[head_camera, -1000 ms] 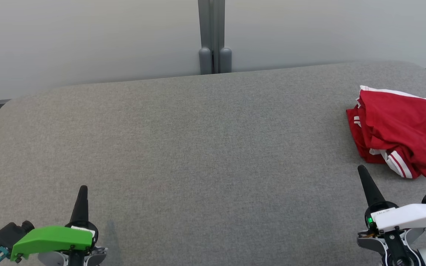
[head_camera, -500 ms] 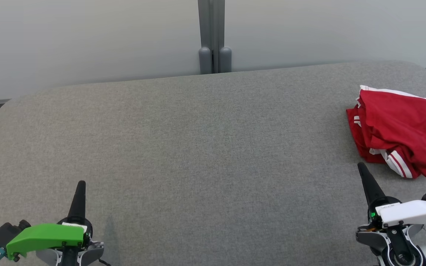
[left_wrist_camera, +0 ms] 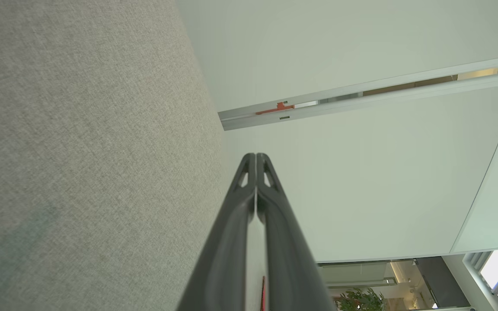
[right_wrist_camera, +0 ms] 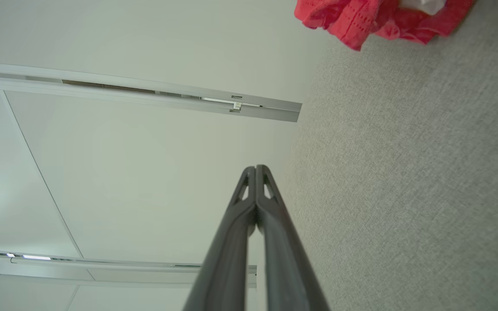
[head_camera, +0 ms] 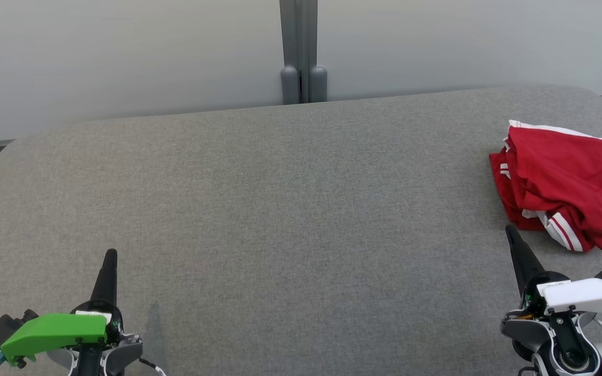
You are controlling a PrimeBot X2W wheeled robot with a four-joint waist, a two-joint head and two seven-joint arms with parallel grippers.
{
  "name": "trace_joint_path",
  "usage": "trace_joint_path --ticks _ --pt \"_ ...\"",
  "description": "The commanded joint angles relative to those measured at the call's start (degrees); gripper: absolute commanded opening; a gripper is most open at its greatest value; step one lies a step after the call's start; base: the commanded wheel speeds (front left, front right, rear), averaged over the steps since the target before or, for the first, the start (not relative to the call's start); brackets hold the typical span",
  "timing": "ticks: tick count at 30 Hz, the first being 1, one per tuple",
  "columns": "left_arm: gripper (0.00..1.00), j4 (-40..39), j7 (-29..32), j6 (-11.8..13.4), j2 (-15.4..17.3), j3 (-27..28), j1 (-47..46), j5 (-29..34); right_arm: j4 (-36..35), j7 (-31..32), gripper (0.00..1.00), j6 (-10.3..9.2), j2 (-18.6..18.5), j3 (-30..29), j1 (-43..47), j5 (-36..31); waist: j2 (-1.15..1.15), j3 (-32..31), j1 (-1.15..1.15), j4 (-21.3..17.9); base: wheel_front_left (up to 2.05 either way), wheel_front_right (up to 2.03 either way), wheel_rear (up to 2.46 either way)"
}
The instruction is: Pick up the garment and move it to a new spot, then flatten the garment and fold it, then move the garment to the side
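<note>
Right gripper [head_camera: 514, 240]: fingers pressed together, holding nothing, near right, tip just short of the garment [head_camera: 562, 183] and apparently not touching it. The garment is red with white striped trim, loosely folded in a compact stack at the right of the grey table [head_camera: 301, 209] and cut off by the right edge of the head view. Right wrist view shows open mesh-like cloth. Judged light, soft and limp: it should sag and drape once lifted, with no breakage risk, and layers may slip apart. Best hold looks like the striped hem or a raised fold on the near side, and the jaws would need to open first. Left gripper [head_camera: 110, 256]: likewise closed and empty, near left, well apart from the garment. Pale wall with a grey post [head_camera: 303, 52] beyond.
</note>
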Motion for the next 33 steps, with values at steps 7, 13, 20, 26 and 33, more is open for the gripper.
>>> trace_joint_path --ticks 7,13,20,26,33 --pt "0.0 0.11 1.04 -1.06 -0.43 1.11 -1.49 -3.53 0.87 0.63 0.0 0.05 0.14 -0.44 -1.43 3.62 0.0 0.03 0.0 -0.01 0.0 0.0 0.0" --pt "0.0 0.23 1.62 -1.43 -0.63 1.66 -1.7 -5.77 1.58 1.0 0.0 0.04 0.31 -0.69 -1.72 5.97 0.0 0.06 0.0 -0.02 0.0 0.0 0.0" --pt "0.0 0.37 2.34 -1.9 -0.92 2.39 -2.1 -8.32 2.32 1.34 0.0 0.04 0.53 -0.96 -2.41 8.54 0.0 0.1 0.0 -0.03 0.0 0.0 0.0" --pt "0.0 0.44 2.66 -2.12 -1.06 2.67 -2.06 -9.33 2.66 1.58 0.0 0.04 0.65 -1.15 -2.53 9.61 0.0 0.12 0.0 -0.03 0.0 0.0 0.0" --pt "0.0 0.41 2.7 -2.05 -1.07 2.69 -2.06 -9.26 2.67 1.7 0.0 0.04 0.75 -1.28 -2.48 9.41 0.0 0.12 0.0 -0.03 0.0 0.0 0.0"
